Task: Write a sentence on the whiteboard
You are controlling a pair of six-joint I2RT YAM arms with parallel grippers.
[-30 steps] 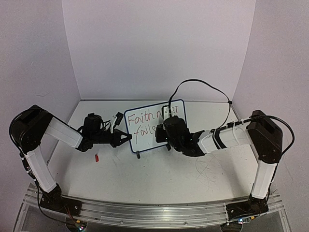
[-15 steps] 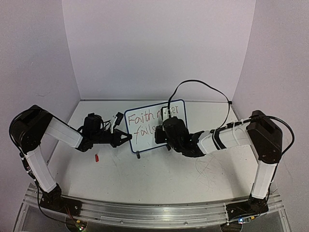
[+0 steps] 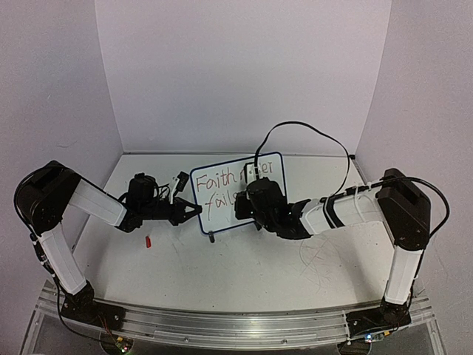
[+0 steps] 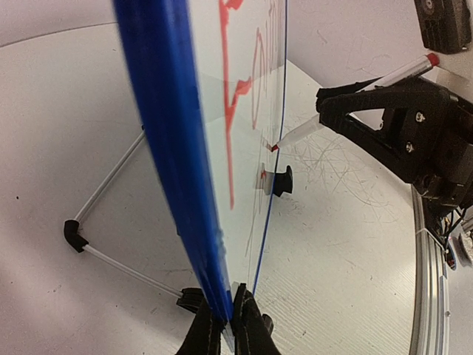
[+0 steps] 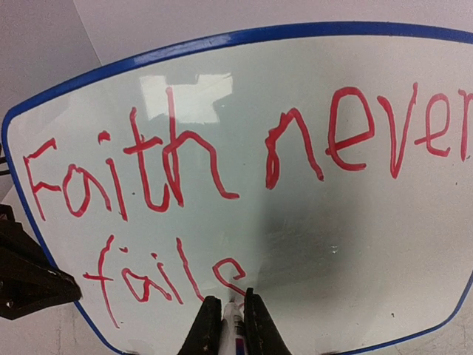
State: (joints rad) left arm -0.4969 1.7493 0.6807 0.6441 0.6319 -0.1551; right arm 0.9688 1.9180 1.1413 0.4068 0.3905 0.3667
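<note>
Left fingers (image 4: pixel 253 334) brace, right fingers (image 5: pixel 209 327) write.
Whiteboard (image 4: pixel 168 148) edge pinched for steadiness; clasped marker (image 5: pixel 233 322) tip touches the sentence (image 5: pixel 171 159)'s last letter.

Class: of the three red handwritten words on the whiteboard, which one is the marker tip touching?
The lower-line word "fails": the white red-tipped marker in the right gripper meets its final s. "Faith" and "never" sit on the line above.
</note>
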